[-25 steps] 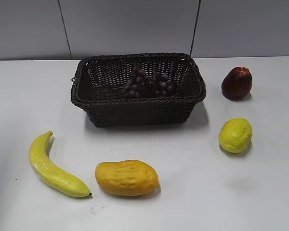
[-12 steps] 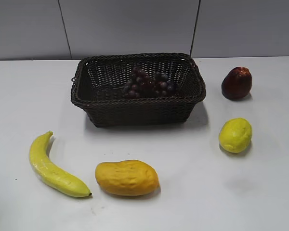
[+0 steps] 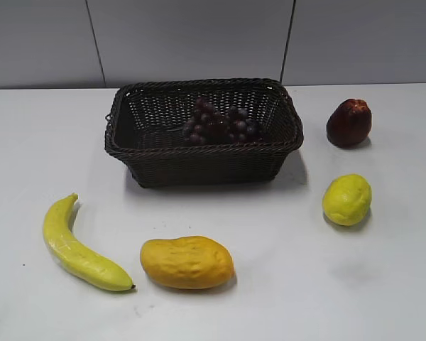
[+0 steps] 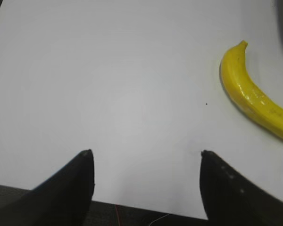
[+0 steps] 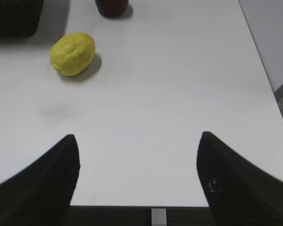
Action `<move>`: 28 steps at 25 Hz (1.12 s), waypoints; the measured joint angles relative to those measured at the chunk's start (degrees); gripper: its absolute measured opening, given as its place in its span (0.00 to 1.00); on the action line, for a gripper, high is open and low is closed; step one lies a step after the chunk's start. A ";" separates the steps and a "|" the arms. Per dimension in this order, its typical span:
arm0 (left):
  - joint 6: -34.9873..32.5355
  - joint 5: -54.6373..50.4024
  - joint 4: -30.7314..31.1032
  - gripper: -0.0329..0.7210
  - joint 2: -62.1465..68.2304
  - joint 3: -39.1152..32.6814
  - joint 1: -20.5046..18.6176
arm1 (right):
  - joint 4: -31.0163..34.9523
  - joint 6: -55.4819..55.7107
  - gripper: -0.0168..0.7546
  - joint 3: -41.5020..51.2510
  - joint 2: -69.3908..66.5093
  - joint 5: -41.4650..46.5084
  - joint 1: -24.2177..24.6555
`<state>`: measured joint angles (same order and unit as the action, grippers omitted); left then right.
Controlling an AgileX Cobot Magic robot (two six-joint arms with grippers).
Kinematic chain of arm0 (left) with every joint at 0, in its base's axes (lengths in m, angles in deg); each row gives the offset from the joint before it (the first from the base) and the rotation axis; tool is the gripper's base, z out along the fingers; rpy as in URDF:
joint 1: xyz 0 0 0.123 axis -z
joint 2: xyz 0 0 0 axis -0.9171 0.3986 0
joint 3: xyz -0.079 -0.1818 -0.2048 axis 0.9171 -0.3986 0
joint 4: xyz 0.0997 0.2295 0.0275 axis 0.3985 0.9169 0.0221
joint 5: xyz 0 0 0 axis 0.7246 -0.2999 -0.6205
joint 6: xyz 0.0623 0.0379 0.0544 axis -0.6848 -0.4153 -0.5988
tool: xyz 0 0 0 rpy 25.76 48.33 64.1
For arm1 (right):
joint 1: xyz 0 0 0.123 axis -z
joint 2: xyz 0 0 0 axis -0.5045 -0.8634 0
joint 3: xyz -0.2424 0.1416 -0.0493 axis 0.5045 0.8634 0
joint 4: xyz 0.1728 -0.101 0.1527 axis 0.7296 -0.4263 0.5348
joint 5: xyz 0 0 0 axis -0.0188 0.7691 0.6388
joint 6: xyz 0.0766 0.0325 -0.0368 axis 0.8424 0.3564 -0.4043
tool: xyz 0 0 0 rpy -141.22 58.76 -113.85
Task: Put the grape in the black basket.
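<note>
Exterior view: the grape is seen lying inside the black basket; both end effectors (left, right) are spread wide, empty, best kept clear

White table before a grey panelled wall with dark vertical seams.

The left gripper hangs over the near edge of the white table, its jaws spread wide with nothing between them. A yellow banana lies on the table to the gripper's right, stem end farther away.
</note>
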<state>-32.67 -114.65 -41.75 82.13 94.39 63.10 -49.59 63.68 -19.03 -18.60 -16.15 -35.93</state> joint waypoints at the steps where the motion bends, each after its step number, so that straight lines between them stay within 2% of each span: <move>1: 0.00 0.00 0.00 0.75 -1.64 -1.68 0.00 | 0.00 0.00 0.78 0.00 0.00 0.00 0.00; 5: 0.00 0.00 -0.05 0.75 -9.31 -6.67 0.00 | 0.00 0.00 0.78 0.00 0.00 0.00 0.00; 17: 0.00 4.16 0.00 0.75 -27.41 -9.45 0.00 | 0.00 0.00 0.78 0.00 0.00 0.00 0.00; 28: 0.00 4.29 0.00 0.75 -28.62 -9.45 0.00 | 0.00 0.03 0.78 0.00 0.00 0.00 0.00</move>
<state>-32.67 -110.36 -41.76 53.51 84.94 63.10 -49.59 63.71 -19.03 -18.60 -16.15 -35.93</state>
